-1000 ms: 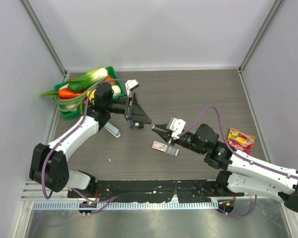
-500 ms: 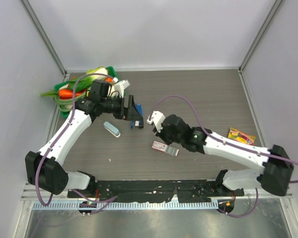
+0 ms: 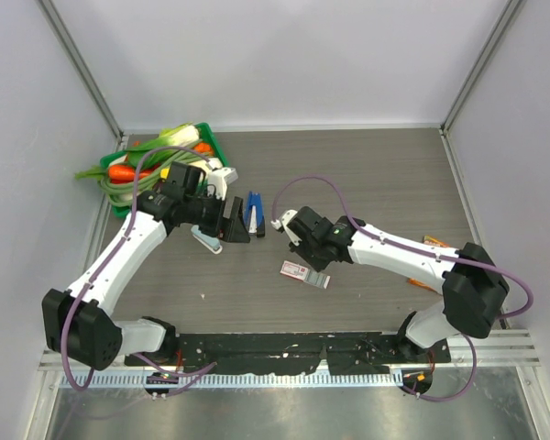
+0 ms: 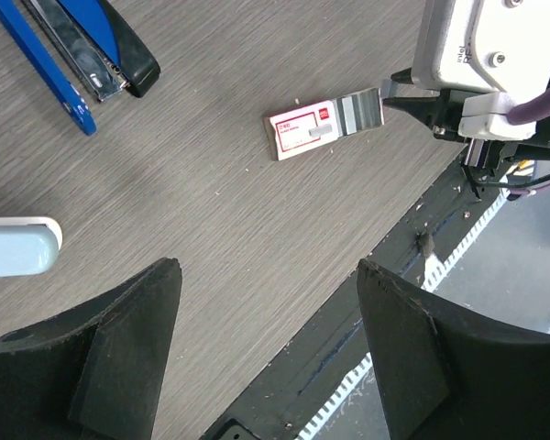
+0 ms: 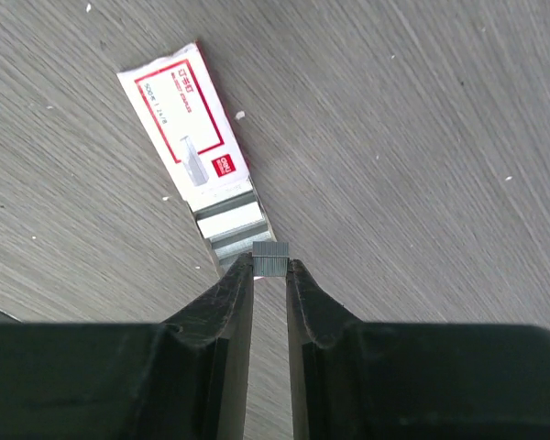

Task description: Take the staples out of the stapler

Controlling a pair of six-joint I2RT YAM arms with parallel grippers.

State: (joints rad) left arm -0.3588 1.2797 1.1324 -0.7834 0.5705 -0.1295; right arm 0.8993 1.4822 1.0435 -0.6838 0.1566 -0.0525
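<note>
We are looking at the stapler (image 3: pixel 254 213) lying flipped open on the table (image 3: pixel 376 174). In the overhead view it is sitting a little beyond the staple box (image 5: pixel 185 128) and to its left, with nothing touching it. The right gripper (image 5: pixel 270 268) is hovering just above the box's open end, its jaws standing narrow and pinching a short strip of staples (image 5: pixel 269 259). The left gripper (image 4: pixel 268 270) is hanging wide and empty, further left of the box than the stapler. We are judging the unloading as mostly done, since a strip is out and over the box. Setting it down is what is remaining. The stapler's channel is too small for us to read, so it may be holding more staples.
</note>
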